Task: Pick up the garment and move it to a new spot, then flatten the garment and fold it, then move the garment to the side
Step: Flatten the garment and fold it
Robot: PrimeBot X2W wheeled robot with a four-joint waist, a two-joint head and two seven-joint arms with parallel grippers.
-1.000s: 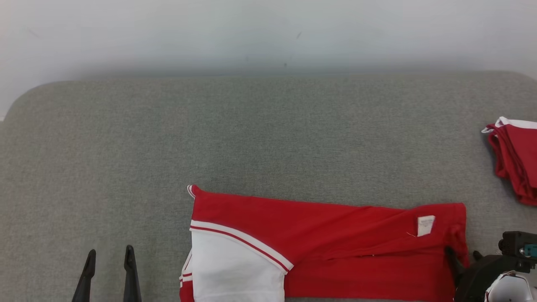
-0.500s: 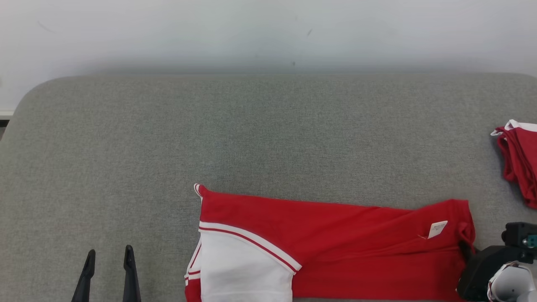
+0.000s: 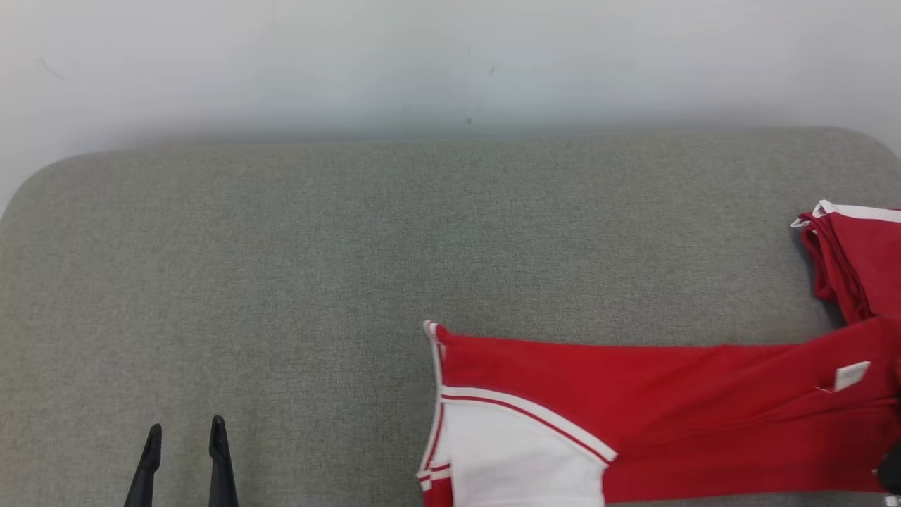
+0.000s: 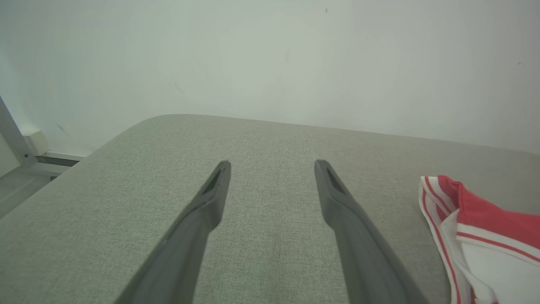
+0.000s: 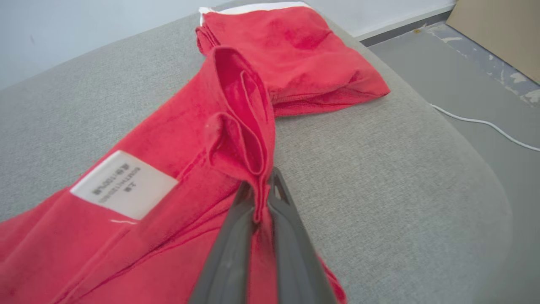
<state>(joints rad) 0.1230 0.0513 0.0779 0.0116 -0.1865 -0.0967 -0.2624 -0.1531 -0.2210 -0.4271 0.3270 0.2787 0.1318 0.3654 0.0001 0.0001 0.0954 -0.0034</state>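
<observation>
Judging by how it lies, the garment (image 3: 633,415) looks already flattened & part folded: a long red strip w/ a white panel at its L end, flat on the grey cushion (image 3: 281,282), at approx 4 o'clock in the head view. What's left is prob the rest of the folding, then shifting it to the side. A 2nd folded red garment (image 3: 855,260) sits at 3 o'clock by the cushion's R edge. Its near corner meets the strip's R end, touching or overlapped, can't tell which. R gripper (image 5: 262,185) is clenched on the garment's R end, fabric bunched up btw the fingers, white label (image 5: 122,183) close by at 9 o'clock from the tips in the R wrist view. L gripper (image 3: 184,440) is at 7 o'clock in the head view, fingers spread, nothing in them, over bare cushion; the garment's striped corner lies well apart at its 3 o'clock
</observation>
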